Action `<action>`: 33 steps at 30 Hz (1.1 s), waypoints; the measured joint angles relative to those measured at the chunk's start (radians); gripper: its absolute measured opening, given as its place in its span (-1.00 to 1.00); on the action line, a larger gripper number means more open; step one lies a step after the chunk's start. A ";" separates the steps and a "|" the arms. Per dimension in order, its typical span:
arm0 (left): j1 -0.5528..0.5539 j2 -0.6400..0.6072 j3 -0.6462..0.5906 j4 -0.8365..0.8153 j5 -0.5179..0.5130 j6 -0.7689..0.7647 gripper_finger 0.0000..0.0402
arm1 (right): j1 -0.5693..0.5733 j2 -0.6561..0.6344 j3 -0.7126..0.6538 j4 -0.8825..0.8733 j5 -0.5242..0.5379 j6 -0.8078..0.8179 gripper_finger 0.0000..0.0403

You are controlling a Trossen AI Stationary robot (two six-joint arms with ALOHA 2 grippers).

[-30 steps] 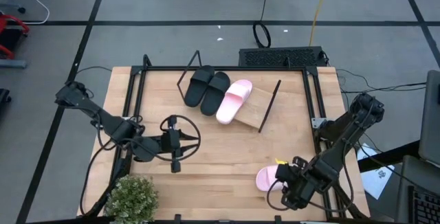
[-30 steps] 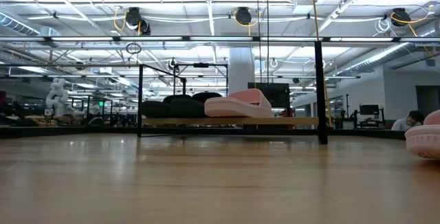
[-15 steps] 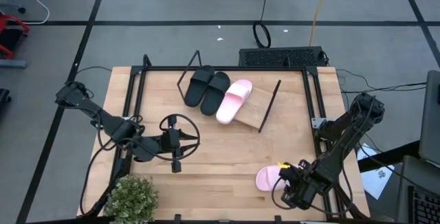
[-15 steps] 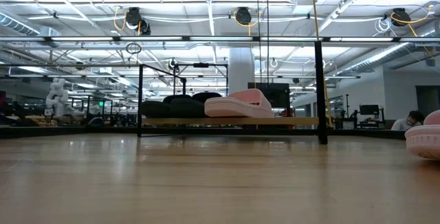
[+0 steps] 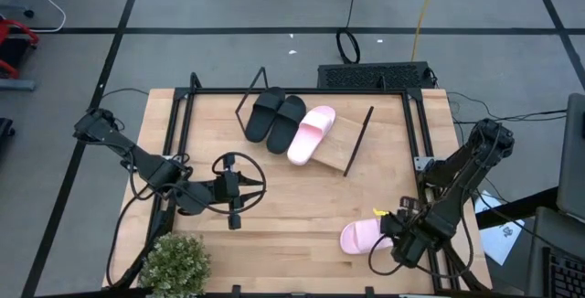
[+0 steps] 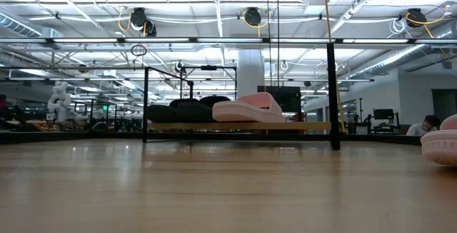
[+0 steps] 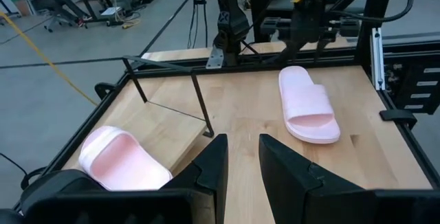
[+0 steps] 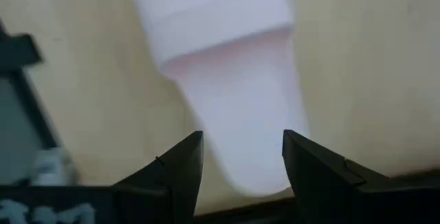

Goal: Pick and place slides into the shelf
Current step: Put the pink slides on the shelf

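Right hand (image 5: 388, 234) sits low at the near right corner of the surface (image 5: 292, 207), fingers partly apart, empty, poised over the heel end of the loose pink slide (image 5: 359, 237); in the right wrist view that slide's sole fills the gap between the 2 fingers (image 8: 175, 169), contact not clear. That slide lies flat on the surface, well apart from the shelf (image 5: 340, 143). Shelf is at the far middle, slanted, with 3 slides at its left end: 2 black slides (image 5: 274, 115) side by side, and the second pink slide (image 5: 311, 133) just beside them, touching the nearer black one. The low view shows the same row on the shelf board, black to the left, pink to the right, and the loose pink slide's edge at the far right of the frame. Left hand (image 5: 235, 189) hovers over the left-middle of the surface, fingers partly apart, nothing between them, well apart from all slides. A plant (image 5: 175, 261) stands at the near left corner.
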 joint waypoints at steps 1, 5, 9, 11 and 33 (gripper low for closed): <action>0.000 0.000 0.000 0.000 0.000 0.000 -0.57 | -0.010 0.000 0.000 -0.011 0.020 -0.055 -0.06; 0.000 0.000 0.000 -0.006 -0.009 0.003 -0.57 | -0.059 0.001 0.000 -0.048 0.094 -0.255 -0.06; 0.000 0.000 0.000 -0.015 -0.047 0.051 -0.57 | -0.113 0.002 0.000 -0.044 0.155 -0.509 -0.06; 0.000 0.000 0.000 -0.013 -0.053 0.089 -0.57 | -0.140 0.002 0.000 -0.043 0.156 -0.603 -0.06; 0.001 0.000 0.000 0.165 -0.083 0.084 -0.57 | -0.034 0.002 -0.132 0.082 0.201 -1.253 -0.06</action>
